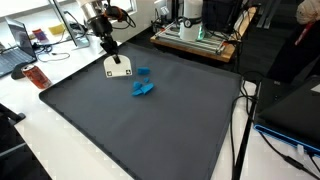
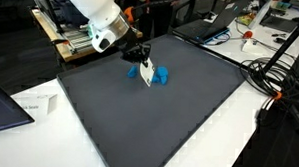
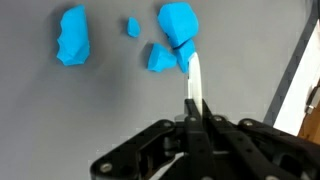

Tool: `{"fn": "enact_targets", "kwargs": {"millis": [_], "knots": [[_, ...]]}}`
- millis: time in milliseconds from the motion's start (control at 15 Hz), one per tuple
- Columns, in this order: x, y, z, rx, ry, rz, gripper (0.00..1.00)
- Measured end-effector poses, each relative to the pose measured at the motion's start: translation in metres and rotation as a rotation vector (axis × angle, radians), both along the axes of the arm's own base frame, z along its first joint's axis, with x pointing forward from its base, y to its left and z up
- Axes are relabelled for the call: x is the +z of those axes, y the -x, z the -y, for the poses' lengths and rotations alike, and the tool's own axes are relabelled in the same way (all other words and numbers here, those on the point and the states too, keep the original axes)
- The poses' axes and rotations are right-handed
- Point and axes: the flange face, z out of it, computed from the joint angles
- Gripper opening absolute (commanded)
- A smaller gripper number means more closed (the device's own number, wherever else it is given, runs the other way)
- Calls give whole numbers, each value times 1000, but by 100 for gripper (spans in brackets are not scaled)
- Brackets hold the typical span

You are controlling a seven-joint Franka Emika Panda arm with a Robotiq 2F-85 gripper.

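My gripper [image 1: 108, 45] [image 2: 140, 55] [image 3: 196, 118] is shut on a flat white tool [image 1: 119, 68] [image 2: 147, 73] [image 3: 194, 80], holding it by its handle with the wide end down above the dark grey mat [image 1: 150, 130] [image 2: 158, 124]. In the wrist view the tool shows edge-on as a thin white strip. Its tip hovers near a cluster of bright blue lumps [image 3: 177, 22]. Another blue lump [image 3: 73, 37] lies apart at the far left with a small crumb [image 3: 133, 27] between. The blue lumps show beside the tool in both exterior views [image 1: 143, 88] [image 2: 161, 75].
A machine on a wooden board [image 1: 200, 30] stands past the mat's far edge. A laptop [image 1: 15, 50] and a red object [image 1: 36, 76] sit on the white table beside the mat. Cables [image 2: 280, 78] and a paper label [image 2: 34, 107] lie off the mat's edges.
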Motion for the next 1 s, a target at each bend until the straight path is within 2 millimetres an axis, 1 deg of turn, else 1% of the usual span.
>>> {"fn": "enact_targets", "kwargs": {"millis": [133, 200, 400, 467, 533, 667, 1000], "knots": [[-7, 6, -1, -2, -13, 9, 1], [-10, 10, -2, -6, -21, 15, 4], [-15, 18, -1, -11, -31, 29, 4], [-15, 19, -1, -12, -32, 29, 4], [-14, 19, -1, -13, -32, 30, 1], [-14, 20, -1, -12, -32, 31, 1], [-20, 20, -3, -45, -58, 62, 1]]}}
